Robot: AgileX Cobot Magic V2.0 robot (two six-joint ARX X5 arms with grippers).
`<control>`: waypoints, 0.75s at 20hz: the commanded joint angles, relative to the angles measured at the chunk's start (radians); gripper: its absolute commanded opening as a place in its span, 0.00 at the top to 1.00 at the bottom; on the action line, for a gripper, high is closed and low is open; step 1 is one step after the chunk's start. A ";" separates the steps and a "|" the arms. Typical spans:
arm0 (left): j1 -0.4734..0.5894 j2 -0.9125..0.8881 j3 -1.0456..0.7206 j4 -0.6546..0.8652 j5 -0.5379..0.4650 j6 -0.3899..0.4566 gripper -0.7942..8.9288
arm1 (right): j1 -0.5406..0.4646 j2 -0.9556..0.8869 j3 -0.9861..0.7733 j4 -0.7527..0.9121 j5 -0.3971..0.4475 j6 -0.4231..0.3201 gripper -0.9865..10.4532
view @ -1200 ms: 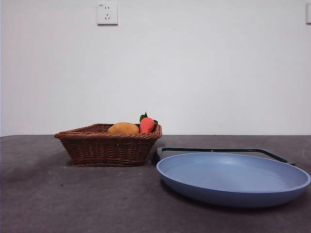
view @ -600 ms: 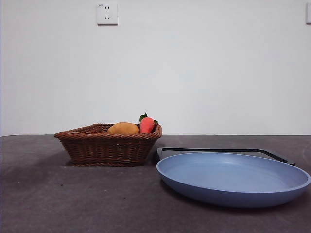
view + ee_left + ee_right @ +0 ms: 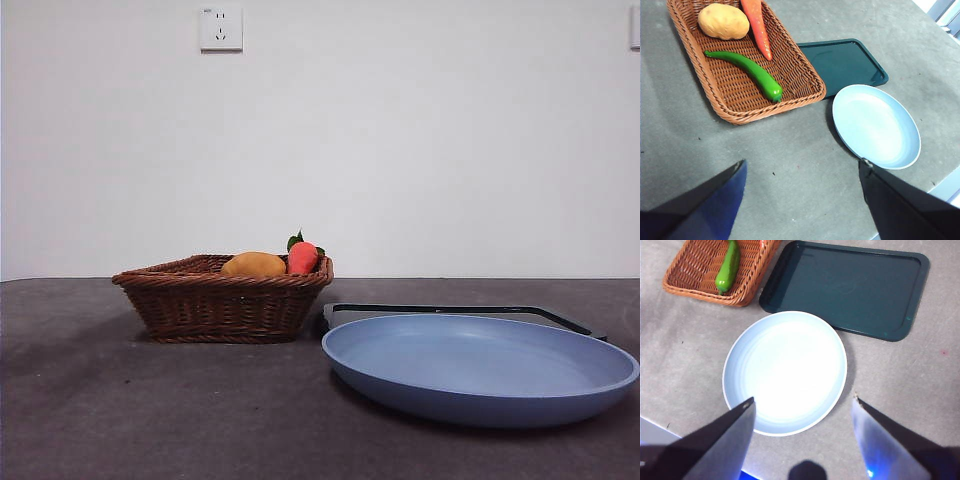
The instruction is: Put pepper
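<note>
Pepper (image 3: 749, 74): lying in wicker basket (image 3: 705, 92), beside potato-like piece (image 3: 723, 21), possibly a fruit, and carrot (image 3: 757, 25).
Left gripper (image 3: 800, 172): spread wide, empty, above table.
Right gripper (image 3: 802, 410): partly open, empty, over blue plate (image 3: 740, 357).

Landmark — the basket (image 3: 222, 296): in it lie the pepper (image 3: 747, 74), the potato (image 3: 723, 21) and the carrot (image 3: 758, 26), the pepper nearest the plate's side. The plate (image 3: 480, 368) sits right of the basket and nearer the camera — the tray (image 3: 844, 62) just behind it, beside the basket.
</note>
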State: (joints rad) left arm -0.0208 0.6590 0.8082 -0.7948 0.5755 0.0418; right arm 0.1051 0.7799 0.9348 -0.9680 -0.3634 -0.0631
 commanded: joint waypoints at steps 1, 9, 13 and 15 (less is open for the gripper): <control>-0.001 0.003 0.015 0.008 0.003 0.003 0.52 | 0.002 0.024 0.017 0.008 0.002 0.014 0.62; -0.001 0.003 0.015 0.008 0.003 0.003 0.52 | 0.002 0.216 0.017 0.042 0.003 0.014 0.62; -0.001 0.003 0.015 0.008 0.003 0.003 0.52 | 0.003 0.392 0.017 0.123 0.002 0.040 0.62; -0.001 0.003 0.015 0.008 0.003 0.003 0.52 | 0.003 0.482 0.017 0.164 0.002 0.047 0.62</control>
State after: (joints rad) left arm -0.0208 0.6590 0.8082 -0.7948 0.5755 0.0418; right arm 0.1051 1.2560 0.9348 -0.8047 -0.3634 -0.0292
